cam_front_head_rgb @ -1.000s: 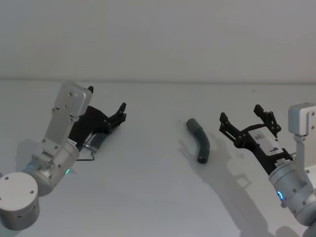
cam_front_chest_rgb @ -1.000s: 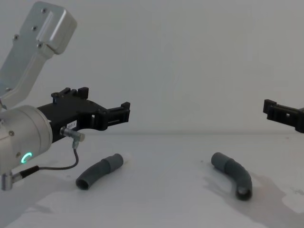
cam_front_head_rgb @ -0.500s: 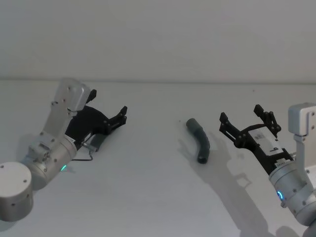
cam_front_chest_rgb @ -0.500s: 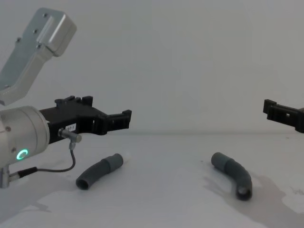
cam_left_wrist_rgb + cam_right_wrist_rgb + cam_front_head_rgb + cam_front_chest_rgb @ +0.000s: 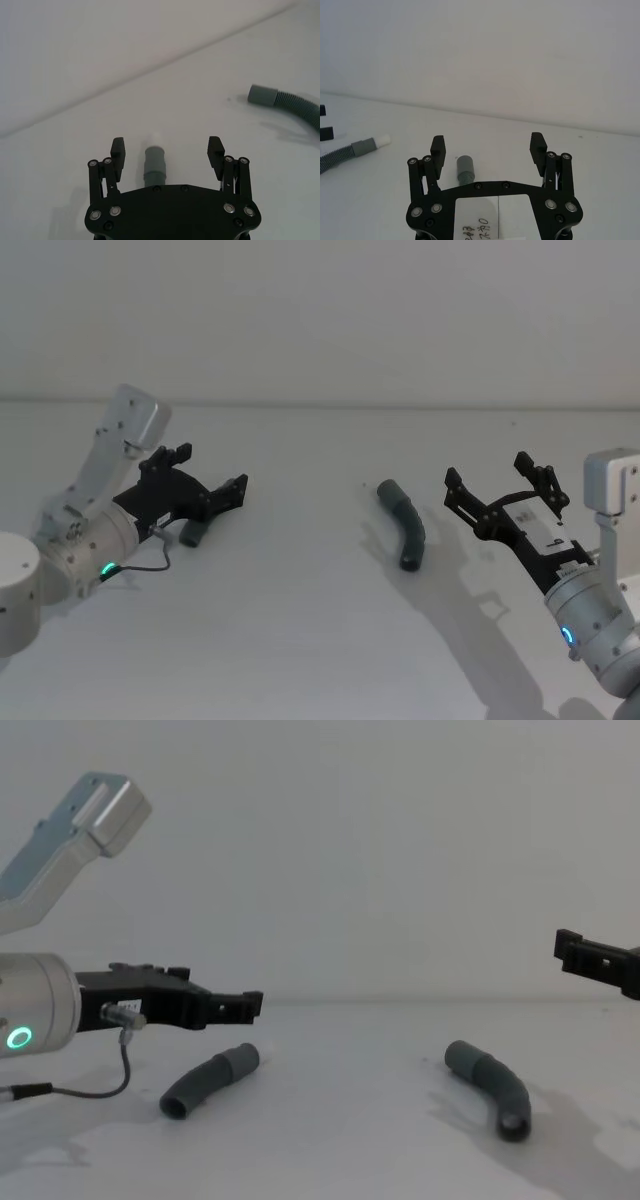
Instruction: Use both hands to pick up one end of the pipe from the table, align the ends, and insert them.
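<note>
Matte white table (image 5: 300, 640); ribbed curved pipe (image 5: 405, 525); left pincer (image 5: 212, 468), right pincer (image 5: 487, 468) spread.

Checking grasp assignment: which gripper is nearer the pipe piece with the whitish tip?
Left. The left gripper hovers open above that pipe piece; the right gripper is across the table, by the other piece.

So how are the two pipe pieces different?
The left pipe piece has a whitish tip; the right pipe piece has a plain grey cuff. The left claw hangs over the left one; the right claw is apart from the right one. Both are grey, ribbed and curved.
</note>
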